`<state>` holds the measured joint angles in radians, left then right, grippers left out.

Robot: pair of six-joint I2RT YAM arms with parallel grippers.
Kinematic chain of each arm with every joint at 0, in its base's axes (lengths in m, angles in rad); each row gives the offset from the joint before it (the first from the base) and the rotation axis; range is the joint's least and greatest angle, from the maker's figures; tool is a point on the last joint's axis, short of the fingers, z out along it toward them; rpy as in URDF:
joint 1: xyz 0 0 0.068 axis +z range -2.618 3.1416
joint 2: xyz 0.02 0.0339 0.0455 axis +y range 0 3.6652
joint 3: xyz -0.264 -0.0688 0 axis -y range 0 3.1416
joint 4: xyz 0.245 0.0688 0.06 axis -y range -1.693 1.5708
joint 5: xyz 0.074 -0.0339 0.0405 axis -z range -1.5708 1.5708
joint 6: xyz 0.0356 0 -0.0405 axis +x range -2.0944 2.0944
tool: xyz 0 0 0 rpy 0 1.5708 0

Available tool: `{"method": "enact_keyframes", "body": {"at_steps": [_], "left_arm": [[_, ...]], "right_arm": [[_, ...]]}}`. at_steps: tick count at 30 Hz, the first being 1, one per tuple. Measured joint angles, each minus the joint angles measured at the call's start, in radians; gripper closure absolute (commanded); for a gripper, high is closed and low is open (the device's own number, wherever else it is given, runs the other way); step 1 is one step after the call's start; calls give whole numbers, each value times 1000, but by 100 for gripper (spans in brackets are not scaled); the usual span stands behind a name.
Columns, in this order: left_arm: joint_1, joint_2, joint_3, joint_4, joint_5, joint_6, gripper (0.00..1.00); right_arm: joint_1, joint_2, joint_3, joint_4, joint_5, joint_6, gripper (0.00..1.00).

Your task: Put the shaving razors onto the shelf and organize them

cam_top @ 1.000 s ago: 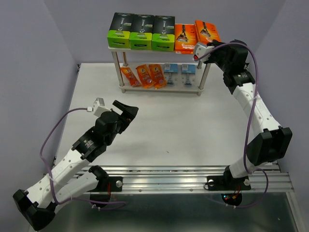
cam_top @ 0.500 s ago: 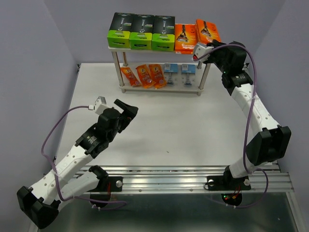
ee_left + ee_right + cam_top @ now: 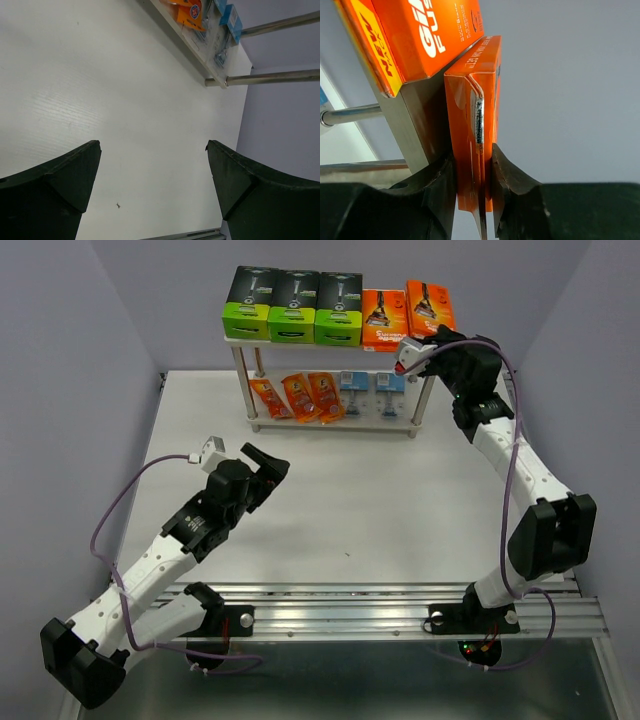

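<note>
The shelf (image 3: 330, 341) stands at the back of the table. Its top board holds three black-and-green boxes (image 3: 294, 306) and a flat orange box (image 3: 382, 319). My right gripper (image 3: 437, 338) is shut on a second flat orange box (image 3: 430, 305) (image 3: 475, 120), holding it upright at the top board's right end, beside the first orange box (image 3: 410, 35). The lower board holds orange foil packets (image 3: 300, 396) and clear-blue blister packs (image 3: 371, 392). My left gripper (image 3: 268, 468) (image 3: 152, 150) is open and empty over bare table, well in front of the shelf.
The shelf's silver legs (image 3: 272, 77) and lower board with packs (image 3: 210, 25) show at the top of the left wrist view. Purple walls enclose the white table (image 3: 380, 500). A metal rail (image 3: 350, 605) runs along the near edge.
My right gripper has shifted slightly left and down with the orange box, toward the shelf's right end. My left arm has edged slightly right and forward, still open.
</note>
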<state>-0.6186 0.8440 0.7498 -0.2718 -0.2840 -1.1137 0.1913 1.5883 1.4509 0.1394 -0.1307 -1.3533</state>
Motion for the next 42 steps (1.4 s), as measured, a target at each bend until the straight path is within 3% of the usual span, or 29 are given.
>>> {"method": "enact_keyframes", "body": {"at_steps": [4,9,22,29,32,42], "left_arm": [[9,0,0,7,9,4,1],[14,0,0,10,19,6,1],[19,-2,0,10,23,15,1],[25,-5,0,10,30,25,1],[25,-13,0,9,33,26,1],[25,-27,0,8,35,34,1]], "right_arm": [[5,-8,0,-21,3,-20,57],[7,-33,19,-82,0,-31,36],[14,-76,72,-252,-37,-35,14],[27,-74,114,-433,-65,-39,7],[27,-74,122,-441,-64,-39,0],[33,-77,126,-399,-44,25,0]]}}
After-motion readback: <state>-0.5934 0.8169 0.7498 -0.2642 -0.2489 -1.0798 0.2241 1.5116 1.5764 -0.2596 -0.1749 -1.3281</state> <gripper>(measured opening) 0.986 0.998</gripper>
